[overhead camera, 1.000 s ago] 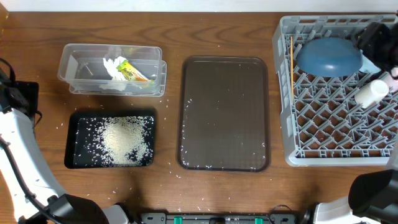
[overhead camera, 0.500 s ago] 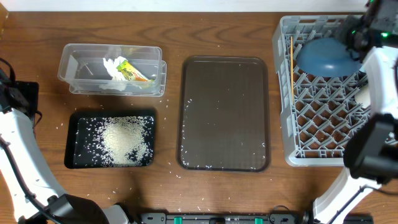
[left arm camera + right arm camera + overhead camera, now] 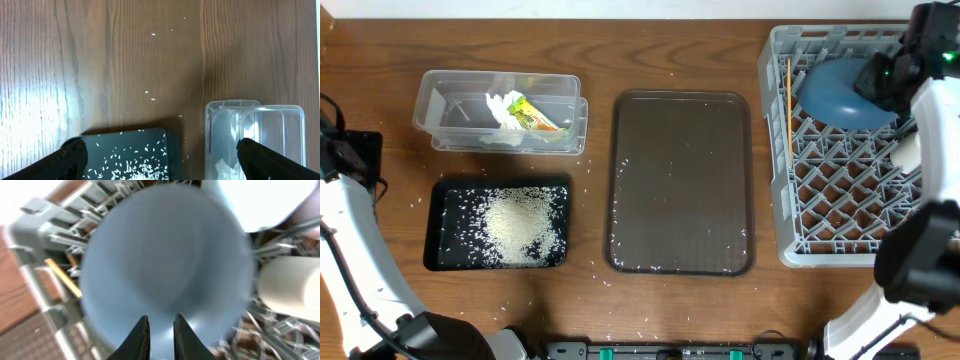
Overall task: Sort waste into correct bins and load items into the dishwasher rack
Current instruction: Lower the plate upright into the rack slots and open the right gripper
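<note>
The grey dishwasher rack [image 3: 840, 250] stands at the right. In its far corner a large dark blue bowl [image 3: 845, 92] lies upside down, with chopsticks [image 3: 788, 100] along the left wall and a white cup [image 3: 905, 152] on its side. My right gripper [image 3: 880, 80] hovers over the bowl [image 3: 165, 255]; its jaws [image 3: 161, 325] stand a narrow gap apart with nothing between them. The clear tub [image 3: 435, 110] holds the yellow-green wrapper [image 3: 532, 115]. Rice [image 3: 520, 225] lies heaped in the black tray [image 3: 435, 255]. My left gripper [image 3: 160, 155] is wide open above the tray's corner [image 3: 170, 145] and the tub [image 3: 270, 125].
A large dark brown serving tray [image 3: 680, 180] lies mid-table between the bins and the rack. Stray rice grains dot it and the wooden table around the black tray. The right arm's white links cross the rack's right side.
The right gripper's jaws have narrowed, and it has shifted a little over the blue bowl. The bowl has tilted a little; the left arm and everything else on the table stayed still.
</note>
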Controlling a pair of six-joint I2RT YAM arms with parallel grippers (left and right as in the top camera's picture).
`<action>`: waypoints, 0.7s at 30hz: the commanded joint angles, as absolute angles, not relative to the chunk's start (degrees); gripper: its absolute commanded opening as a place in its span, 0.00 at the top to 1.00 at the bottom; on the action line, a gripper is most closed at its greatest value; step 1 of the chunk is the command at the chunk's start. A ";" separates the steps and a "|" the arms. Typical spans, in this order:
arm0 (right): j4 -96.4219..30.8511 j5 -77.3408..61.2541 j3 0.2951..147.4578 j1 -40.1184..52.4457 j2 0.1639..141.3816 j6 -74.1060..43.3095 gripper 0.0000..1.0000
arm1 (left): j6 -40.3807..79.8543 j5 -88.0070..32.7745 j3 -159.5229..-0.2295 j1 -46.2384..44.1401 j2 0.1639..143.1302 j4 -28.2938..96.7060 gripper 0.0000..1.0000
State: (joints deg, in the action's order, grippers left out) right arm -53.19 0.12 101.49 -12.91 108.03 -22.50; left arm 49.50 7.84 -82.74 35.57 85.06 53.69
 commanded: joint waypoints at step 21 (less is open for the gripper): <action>-54.83 0.56 101.41 -12.29 111.98 -23.55 0.85 | 49.19 8.19 -83.00 35.77 85.52 53.93 0.02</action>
